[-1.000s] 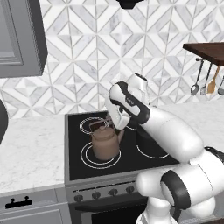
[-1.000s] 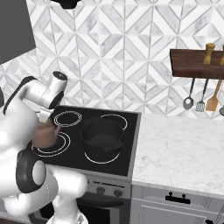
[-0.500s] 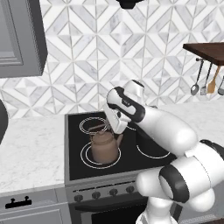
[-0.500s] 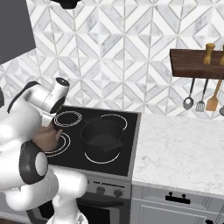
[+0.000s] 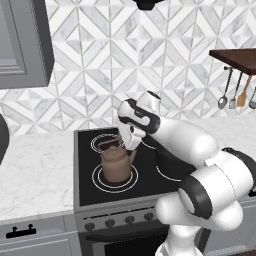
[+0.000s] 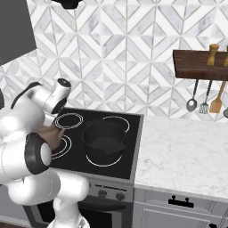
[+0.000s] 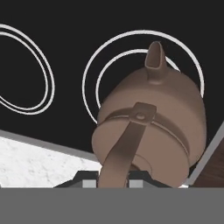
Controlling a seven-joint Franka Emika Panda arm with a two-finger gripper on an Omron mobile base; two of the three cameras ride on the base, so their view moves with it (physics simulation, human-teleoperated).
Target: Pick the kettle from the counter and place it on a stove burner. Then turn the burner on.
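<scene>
The copper-brown kettle (image 5: 116,165) is inside the large double-ring stove burner (image 5: 96,180) at the front left of the black cooktop. I cannot tell whether its base touches the glass. My gripper (image 5: 119,145) comes down from above and is shut on the kettle's arched handle. In the hand view the kettle (image 7: 153,118) lies over the burner's rings (image 7: 94,74), spout pointing away, and its handle runs down into my gripper (image 7: 113,178). From the right, the kettle (image 6: 52,136) is half hidden behind my arm. The white marble counter (image 5: 35,170) lies to the stove's left.
A wide black pot (image 6: 104,138) stands on the front right burner, close beside the kettle. A smaller double-ring circle (image 6: 69,120) lies behind the kettle. Stove knobs (image 5: 120,220) line the front panel. Utensils (image 6: 205,98) hang under a wooden shelf above the right counter (image 6: 178,156).
My hand has sunk a little and the kettle has come down with it over the front left burner. The grip on the handle is unchanged.
</scene>
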